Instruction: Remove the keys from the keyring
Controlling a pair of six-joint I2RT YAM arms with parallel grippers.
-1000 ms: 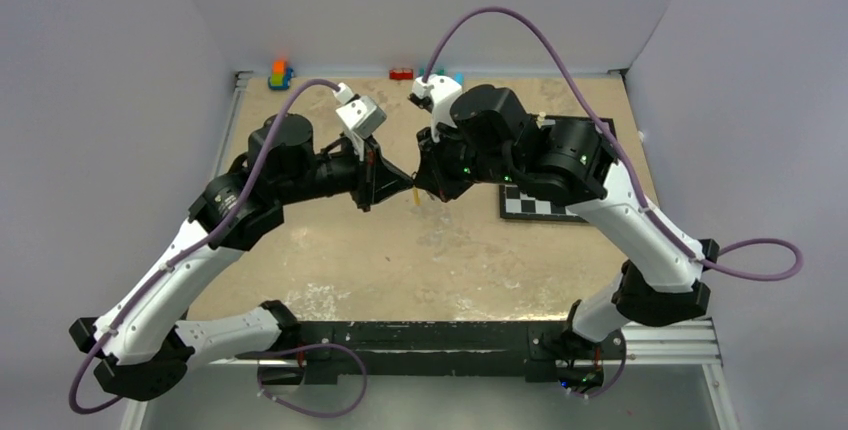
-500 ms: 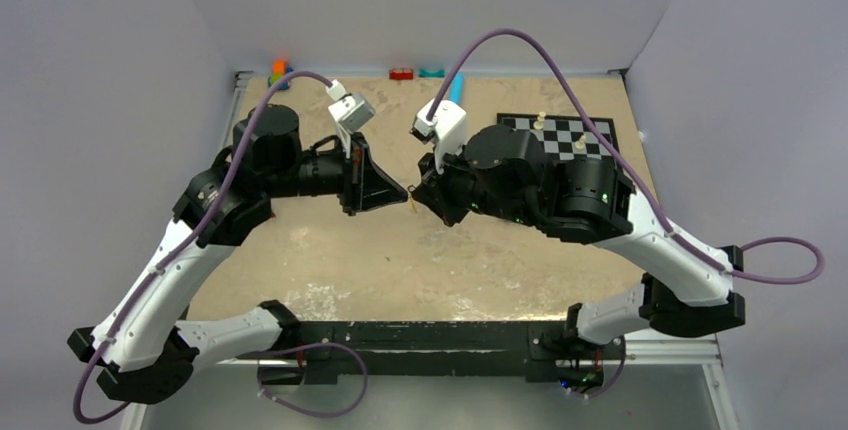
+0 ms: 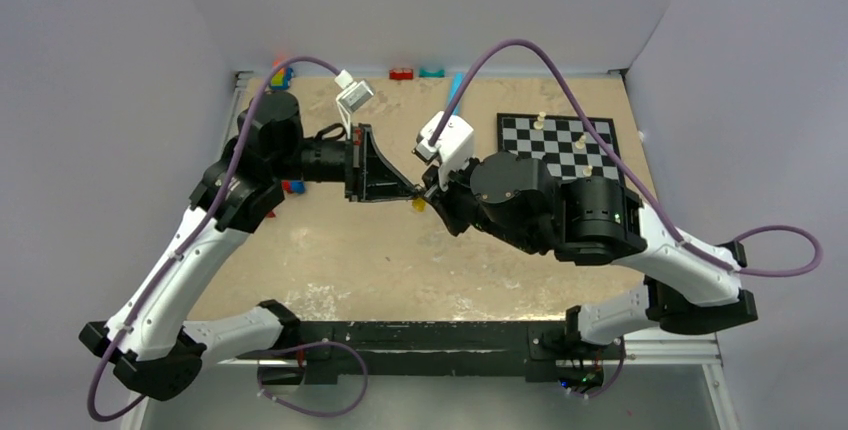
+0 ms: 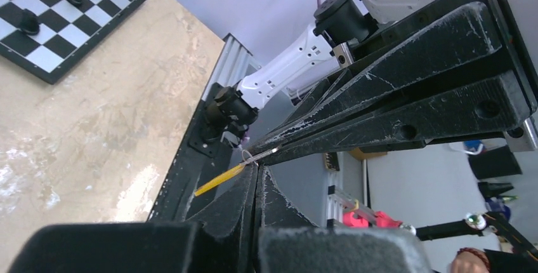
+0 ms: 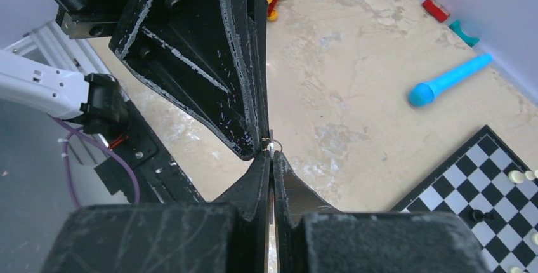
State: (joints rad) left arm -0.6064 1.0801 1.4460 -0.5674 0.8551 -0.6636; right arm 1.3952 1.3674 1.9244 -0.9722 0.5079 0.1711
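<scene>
My two grippers meet tip to tip above the middle of the table. The key (image 3: 418, 204) hangs just below that meeting point. In the left wrist view its yellow head (image 4: 219, 179) sticks out to the lower left and its silver blade runs up into the right gripper's fingers (image 4: 355, 105). The thin keyring (image 4: 245, 155) sits at the tips of my left gripper (image 4: 259, 168), which is shut. My right gripper (image 5: 271, 157) is shut with a thin metal strip between its pads, and the keyring (image 5: 275, 143) shows just beyond its tips.
A chessboard (image 3: 558, 145) with several pieces lies at the right. At the back edge are a light-blue cylinder (image 3: 456, 85), a red block (image 3: 401, 74), a teal block (image 3: 432, 73) and stacked blocks (image 3: 281, 77). Another small block (image 3: 293, 187) lies under the left arm.
Both arms swung while the fingertips stayed together mid-table. The right arm's body dropped toward the near right and uncovered the chessboard. The left arm's wrist moved a little toward the back.
</scene>
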